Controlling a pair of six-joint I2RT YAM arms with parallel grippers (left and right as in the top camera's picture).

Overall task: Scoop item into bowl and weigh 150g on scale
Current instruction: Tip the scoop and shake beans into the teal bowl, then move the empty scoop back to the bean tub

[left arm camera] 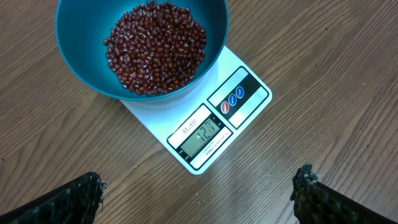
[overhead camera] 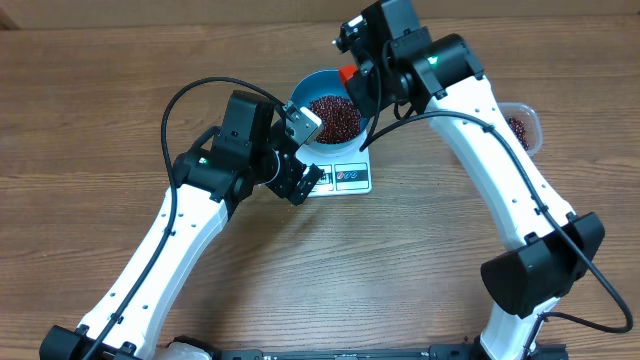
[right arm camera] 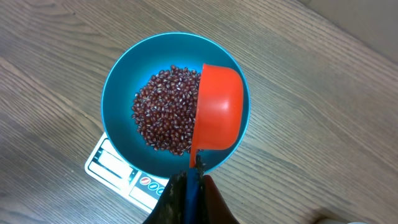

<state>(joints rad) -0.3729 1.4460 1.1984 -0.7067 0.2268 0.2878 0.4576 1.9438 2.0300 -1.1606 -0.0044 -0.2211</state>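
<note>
You're in the topping-up stage of the weighing. The round bright blue bowl (right arm camera: pixel 118 99) sits on the flat white rectangular kitchen scale (left arm camera: pixel 249 68) at the upper centre of the overhead view, and a mound of small dark red-brown beans (right arm camera: pixel 163 112) covers its floor.

Your right gripper (right arm camera: pixel 189 183) is clamped shut on the handle of the orange plastic scoop (right arm camera: pixel 217 109). The scoop is tipped over the right half of the bowl, with no beans showing on it. Your left gripper (left arm camera: pixel 199 193) hangs with its jaws wide apart and empty, low in its wrist view, near the scale's display edge above the wooden table (left arm camera: pixel 323 37).

As far as you can read it, the display shows a figure short of the target. The next move is probably to carry the scoop to the clear plastic tub (overhead camera: pixel 522 128) at the right edge of the overhead frame. Take a small part-load and trickle it in, because a full scoop could overshoot.
</note>
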